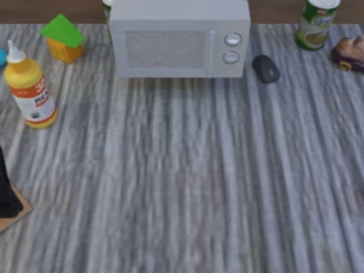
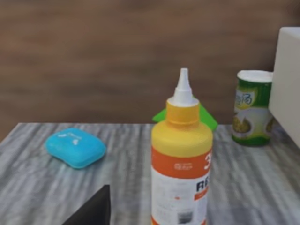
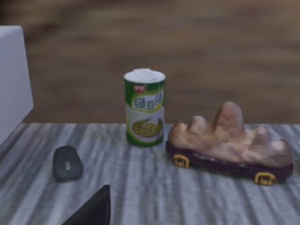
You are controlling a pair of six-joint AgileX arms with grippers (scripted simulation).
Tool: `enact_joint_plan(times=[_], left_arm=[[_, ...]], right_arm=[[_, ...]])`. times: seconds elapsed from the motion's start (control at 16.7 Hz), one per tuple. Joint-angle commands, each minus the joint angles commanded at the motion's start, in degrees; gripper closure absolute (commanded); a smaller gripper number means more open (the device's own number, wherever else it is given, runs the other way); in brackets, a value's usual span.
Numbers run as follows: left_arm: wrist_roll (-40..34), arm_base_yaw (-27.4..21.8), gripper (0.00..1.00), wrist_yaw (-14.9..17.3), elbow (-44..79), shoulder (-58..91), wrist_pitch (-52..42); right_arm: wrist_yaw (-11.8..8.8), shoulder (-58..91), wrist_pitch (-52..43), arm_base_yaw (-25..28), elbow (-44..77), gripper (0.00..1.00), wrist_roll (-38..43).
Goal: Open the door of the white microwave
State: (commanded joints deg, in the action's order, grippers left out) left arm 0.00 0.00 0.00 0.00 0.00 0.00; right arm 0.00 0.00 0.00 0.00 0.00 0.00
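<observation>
Top view: boxy white microwave [image 1: 179, 38] at counter's [image 1: 187, 182] far edge, mesh-windowed white door [image 1: 165, 50] flush shut. Part of my left arm in sight at the left edge.
Left wrist view: yellow squeeze bottle [image 2: 182, 164] close ahead; my left jaws' state cannot tell.
Right wrist view: dark computer mouse [image 3: 67, 162], green can [image 3: 145, 108]; right jaws likewise cannot tell.

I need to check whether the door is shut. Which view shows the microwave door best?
The top view: the door faces it whole, shut flush on the white microwave. Both wrist views catch only a plain white side of the oven, no door.
</observation>
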Motion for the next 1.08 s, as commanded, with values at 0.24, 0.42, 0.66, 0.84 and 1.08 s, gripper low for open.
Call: enact_joint_plan(times=[0.24, 0.42, 0.66, 0.84, 1.08], left_arm=[[-0.35, -1.02, 0.0, -0.88, 1.6, 1.76, -0.31], [-1.86, -4.72, 0.0, -4.21, 7.71, 8.97, -1.27], [-5.73, -12.6, 0.0, -11.32, 21.73, 26.87, -2.44], [-9.74, -19.66, 0.0, -17.62, 35.14, 44.7, -2.69], [-15.51, -29.25, 0.0, -26.08, 53.85, 69.98, -2.52]], right_arm=[[0.0, 0.0, 0.0, 0.0, 0.0, 0.0, 0.0], [0.0, 0.0, 0.0, 0.0, 0.0, 0.0, 0.0], [0.0, 0.0, 0.0, 0.0, 0.0, 0.0, 0.0], [0.0, 0.0, 0.0, 0.0, 0.0, 0.0, 0.0], [0.0, 0.0, 0.0, 0.0, 0.0, 0.0, 0.0]])
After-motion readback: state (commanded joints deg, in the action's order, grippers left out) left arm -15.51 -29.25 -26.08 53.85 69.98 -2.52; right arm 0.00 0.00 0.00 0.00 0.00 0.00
